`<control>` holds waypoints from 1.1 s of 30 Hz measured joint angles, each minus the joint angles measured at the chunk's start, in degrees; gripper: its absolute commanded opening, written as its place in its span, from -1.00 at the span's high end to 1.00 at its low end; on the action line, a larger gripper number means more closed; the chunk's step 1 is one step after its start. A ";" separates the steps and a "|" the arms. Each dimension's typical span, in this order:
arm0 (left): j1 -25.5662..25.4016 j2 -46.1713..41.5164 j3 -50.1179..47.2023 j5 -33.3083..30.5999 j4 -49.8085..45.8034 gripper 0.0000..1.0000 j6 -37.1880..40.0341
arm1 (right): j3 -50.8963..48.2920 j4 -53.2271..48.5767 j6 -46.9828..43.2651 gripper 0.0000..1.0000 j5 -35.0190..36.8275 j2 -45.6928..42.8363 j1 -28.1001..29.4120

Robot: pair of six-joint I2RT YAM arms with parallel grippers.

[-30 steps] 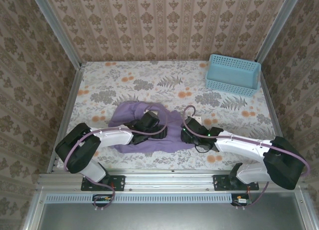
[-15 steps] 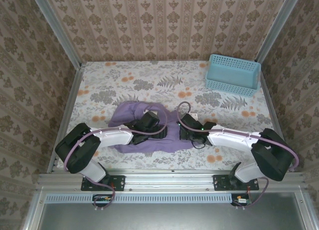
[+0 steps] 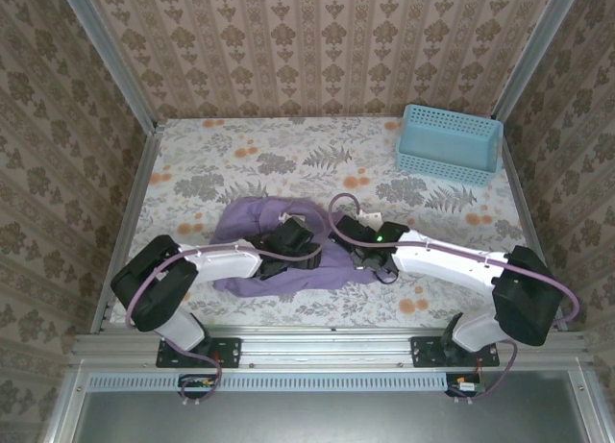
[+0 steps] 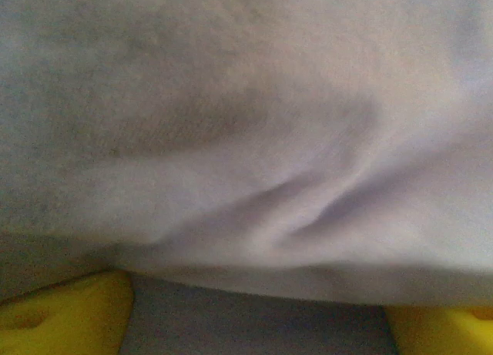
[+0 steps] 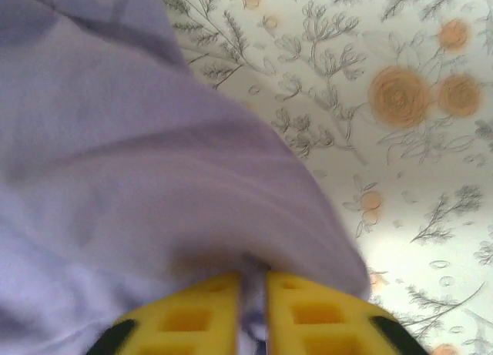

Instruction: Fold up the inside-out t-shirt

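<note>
The inside-out t-shirt point(image 3: 246, 222) lies bunched in a lavender heap near the table's front middle. My left gripper point(image 3: 291, 242) rests low on the heap, open wide. In the left wrist view its yellow fingertips point(image 4: 62, 309) sit far apart at the bottom corners, and creased t-shirt cloth point(image 4: 254, 162) spreads ahead of them. My right gripper point(image 3: 356, 256) is at the heap's right edge. In the right wrist view its yellow fingers point(image 5: 189, 320) are nearly together, shut on a thin fold of the t-shirt point(image 5: 115, 155).
A light blue basket point(image 3: 449, 143) stands at the back right of the floral-patterned table point(image 3: 288, 155). Patterned walls close off the back and both sides. Bare tabletop lies between the heap and the basket.
My right arm has swung in toward the t-shirt's right edge and its jaws have closed on the cloth. The left arm has barely moved and stays open.
</note>
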 measured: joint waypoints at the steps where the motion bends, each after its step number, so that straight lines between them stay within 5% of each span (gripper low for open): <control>1: 0.00 0.02 0.02 -0.31 -0.17 -0.71 -0.02 | -1.57 2.34 -0.48 0.23 -2.21 -0.66 -0.09; 7: 0.00 0.02 0.02 -0.87 -0.50 -0.71 0.00 | -9.75 11.41 -1.81 0.17 -11.13 -6.75 -1.62; 15: -0.02 0.02 0.02 -0.90 -0.52 -0.72 0.00 | -15.21 15.67 -2.29 0.28 -11.87 -8.87 -7.48; 27: -1.42 0.63 0.55 -2.32 -1.20 -0.73 0.00 | -11.06 21.33 -4.74 0.18 -14.08 4.70 -5.99; 33: -1.53 0.68 0.55 -2.75 -1.27 -0.73 0.00 | -7.37 20.20 -4.79 0.65 -11.87 9.01 -4.52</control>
